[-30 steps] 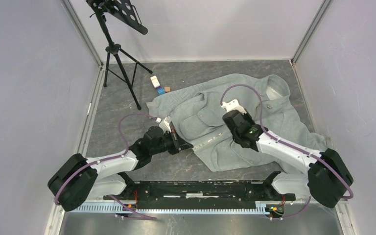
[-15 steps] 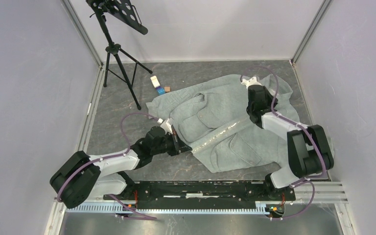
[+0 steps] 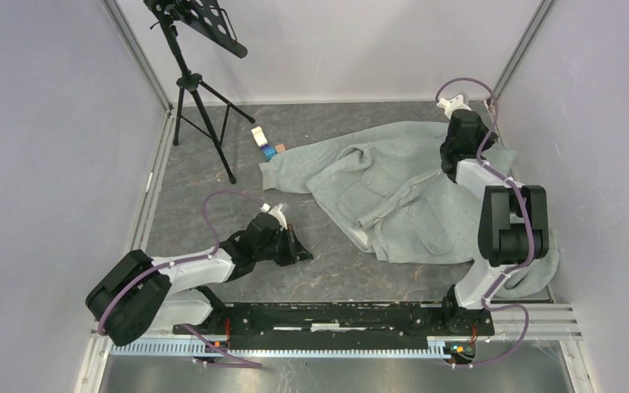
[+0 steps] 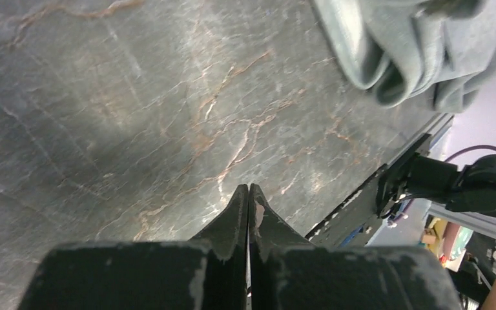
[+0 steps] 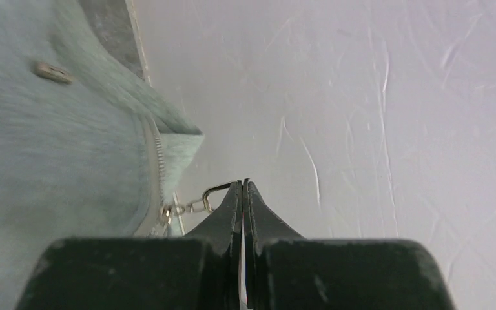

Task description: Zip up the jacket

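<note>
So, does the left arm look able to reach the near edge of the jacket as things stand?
Probably yes. Only bare table lies between the left gripper and the jacket, with nothing in the way. Its jaws are shut and empty, so they must open first.

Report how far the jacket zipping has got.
Done, apparently: the jacket front lies closed along its zipper up toward the collar. In hand: the right gripper is shut on the zipper pull by the wall. The left gripper is shut, empty, over bare table. Left: release the pull; whether the slider is fully home is unclear.
</note>
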`<control>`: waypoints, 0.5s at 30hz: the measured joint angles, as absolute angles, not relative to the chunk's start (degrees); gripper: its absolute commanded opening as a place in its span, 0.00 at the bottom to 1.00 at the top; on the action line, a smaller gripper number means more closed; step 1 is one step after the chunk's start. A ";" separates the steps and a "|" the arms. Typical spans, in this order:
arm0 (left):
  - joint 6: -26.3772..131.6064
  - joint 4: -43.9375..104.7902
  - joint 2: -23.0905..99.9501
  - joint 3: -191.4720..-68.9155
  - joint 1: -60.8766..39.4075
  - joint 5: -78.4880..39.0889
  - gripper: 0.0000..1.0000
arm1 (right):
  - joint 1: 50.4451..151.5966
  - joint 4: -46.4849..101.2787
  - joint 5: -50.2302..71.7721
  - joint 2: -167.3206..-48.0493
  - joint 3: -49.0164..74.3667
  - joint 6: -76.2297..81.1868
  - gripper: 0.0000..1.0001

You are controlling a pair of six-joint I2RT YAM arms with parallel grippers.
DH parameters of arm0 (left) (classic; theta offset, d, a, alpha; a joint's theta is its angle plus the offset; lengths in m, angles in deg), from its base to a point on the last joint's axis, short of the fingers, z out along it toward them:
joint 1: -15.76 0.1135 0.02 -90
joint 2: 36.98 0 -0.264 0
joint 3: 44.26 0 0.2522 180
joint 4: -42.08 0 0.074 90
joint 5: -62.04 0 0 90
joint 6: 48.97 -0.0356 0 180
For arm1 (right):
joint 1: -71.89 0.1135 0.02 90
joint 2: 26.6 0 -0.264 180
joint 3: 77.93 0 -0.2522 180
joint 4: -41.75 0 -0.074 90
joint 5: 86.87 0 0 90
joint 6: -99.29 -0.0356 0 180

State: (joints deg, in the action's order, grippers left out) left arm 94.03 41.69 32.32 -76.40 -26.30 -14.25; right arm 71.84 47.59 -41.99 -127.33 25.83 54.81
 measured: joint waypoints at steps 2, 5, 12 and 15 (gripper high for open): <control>93.72 40.18 32.93 -76.37 -26.28 -14.03 0.02 | 72.32 48.48 -40.46 -124.62 27.80 54.07 0.00; 92.48 39.94 33.04 -76.99 -25.93 -11.71 0.53 | 75.71 45.97 -35.63 -119.33 31.16 50.79 0.00; 86.33 43.17 33.13 -86.52 -26.95 -10.35 1.00 | 82.79 36.09 -30.08 -113.93 31.58 35.51 0.00; 83.80 47.66 35.80 -90.69 -30.25 -13.74 1.00 | 82.48 32.92 -29.67 -110.87 33.09 30.75 0.00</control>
